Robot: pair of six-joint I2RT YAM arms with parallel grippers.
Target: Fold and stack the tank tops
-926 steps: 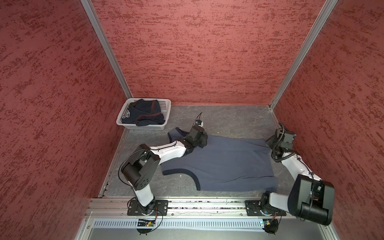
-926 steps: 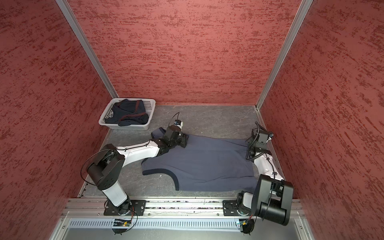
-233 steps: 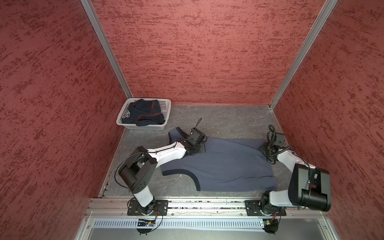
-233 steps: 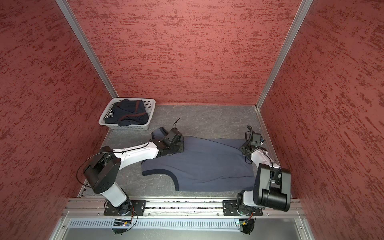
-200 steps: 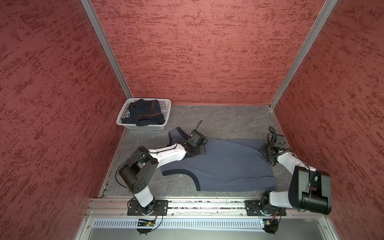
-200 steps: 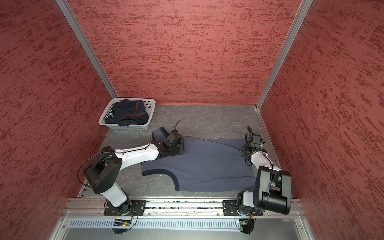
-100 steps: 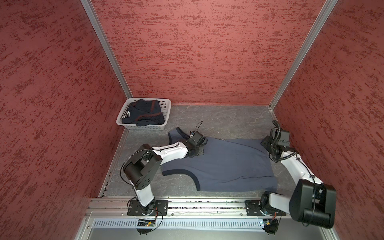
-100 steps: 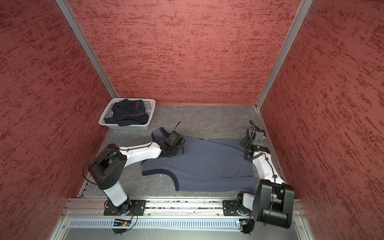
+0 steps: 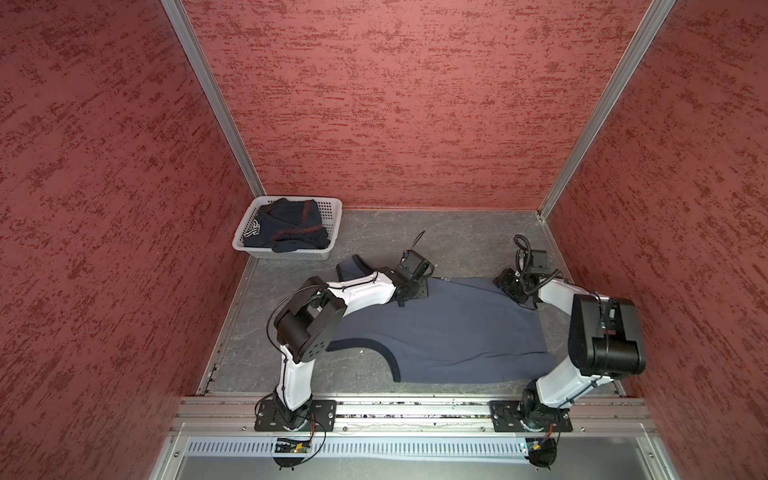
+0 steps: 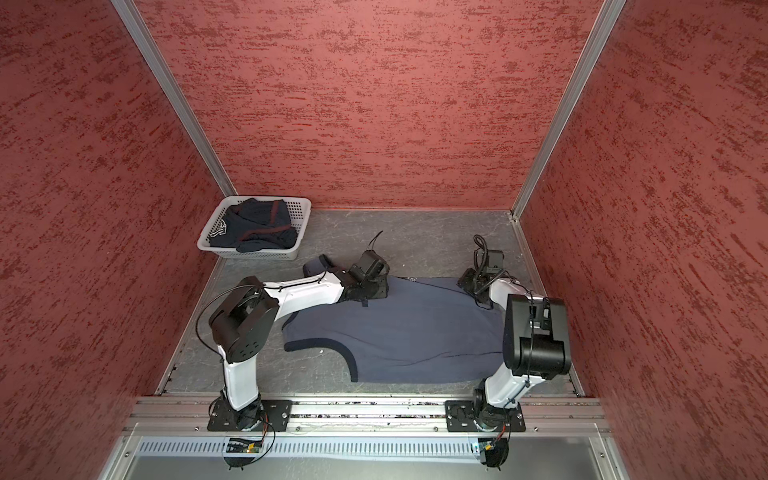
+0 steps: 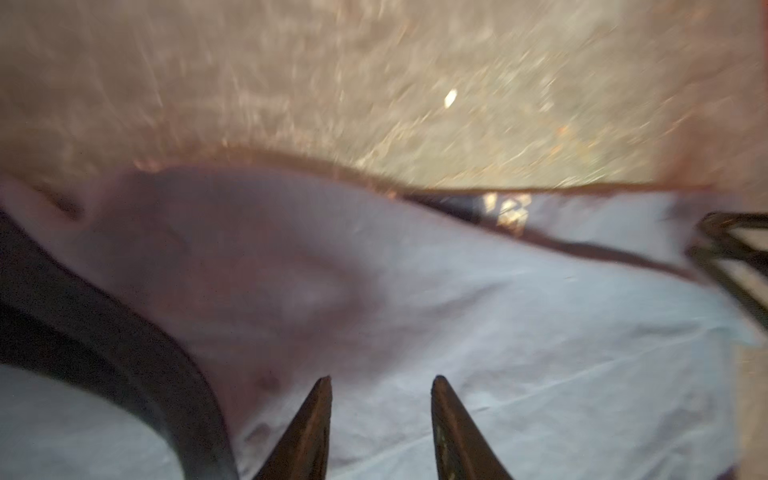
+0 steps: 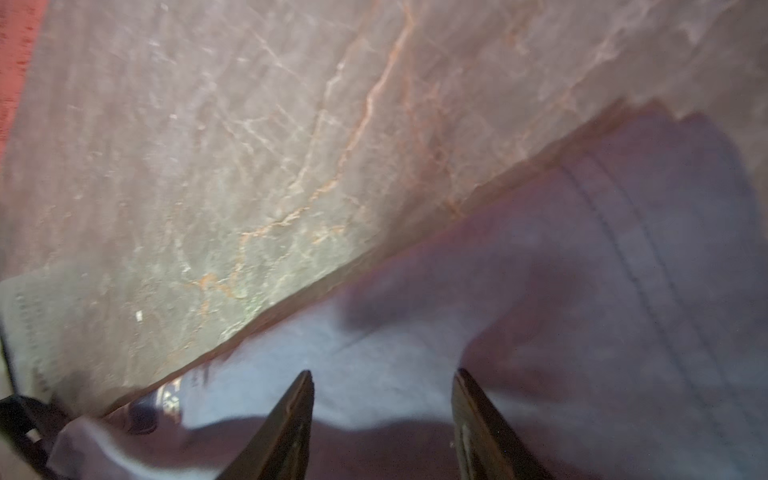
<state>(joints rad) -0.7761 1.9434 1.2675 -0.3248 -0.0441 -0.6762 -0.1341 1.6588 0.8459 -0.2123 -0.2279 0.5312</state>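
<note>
— Left gripper (image 11: pixel 380 380) jaws partly open, empty, over the slate-blue tank top (image 9: pixel 449 332), at its edge nearest the basket (image 9: pixel 291 254). Right gripper (image 12: pixel 382 374) apart too, over the end away from the basket.
— So it holds nothing. Top's spread flat, no fold yet.
— Only top views show the navy tank top (image 9: pixel 286 226) in the basket; only wrist views show the jaw gaps.

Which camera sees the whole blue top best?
The top views win: in both top views the blue top lies spread out, nearly all visible. Both wrist views show only blurry patches near its edge.
</note>
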